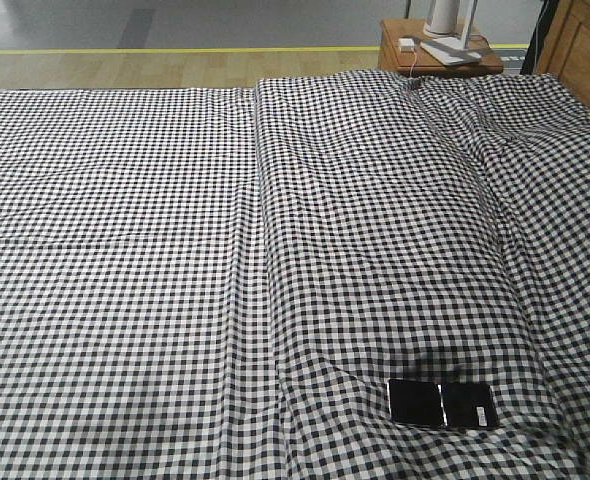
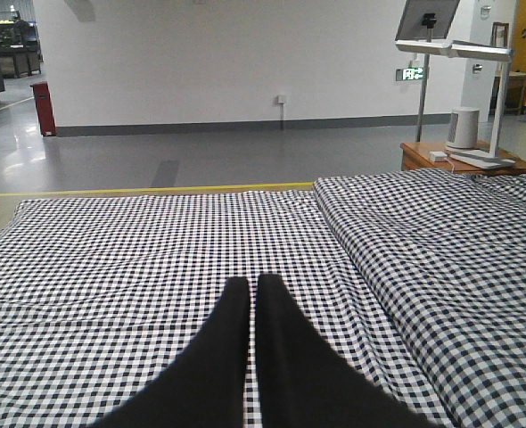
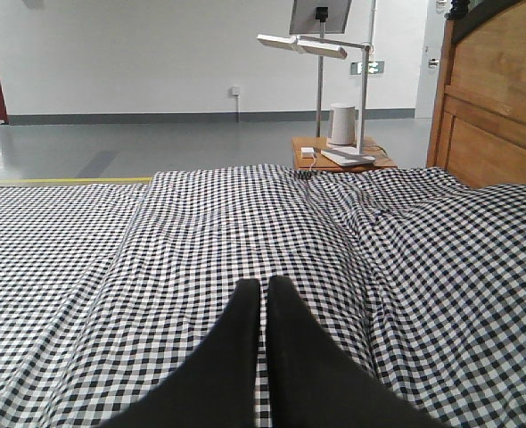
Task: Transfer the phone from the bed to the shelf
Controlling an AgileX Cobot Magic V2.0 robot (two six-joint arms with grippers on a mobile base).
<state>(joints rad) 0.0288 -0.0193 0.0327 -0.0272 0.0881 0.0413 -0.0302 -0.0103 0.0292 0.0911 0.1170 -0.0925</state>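
Note:
The phone (image 1: pixel 441 404), a flat glossy black slab with a crease across its middle, lies on the checked bed (image 1: pixel 175 250) near the front right in the front view. Neither wrist view shows it. My left gripper (image 2: pixel 253 282) hovers over the left half of the bed (image 2: pixel 138 259), its two black fingers together with nothing between them. My right gripper (image 3: pixel 265 283) hangs over the raised right half of the bed (image 3: pixel 245 223), also shut and empty. Neither arm shows in the front view. The shelf is out of view.
A reddish-brown side table (image 1: pixel 405 58) stands beyond the bed's far right corner, carrying a white lamp base (image 1: pixel 450 20) and a small white box (image 1: pixel 407 44). The wooden headboard (image 3: pixel 495 98) rises at the right. A ridge in the cloth (image 1: pixel 260 250) runs down the bed's middle.

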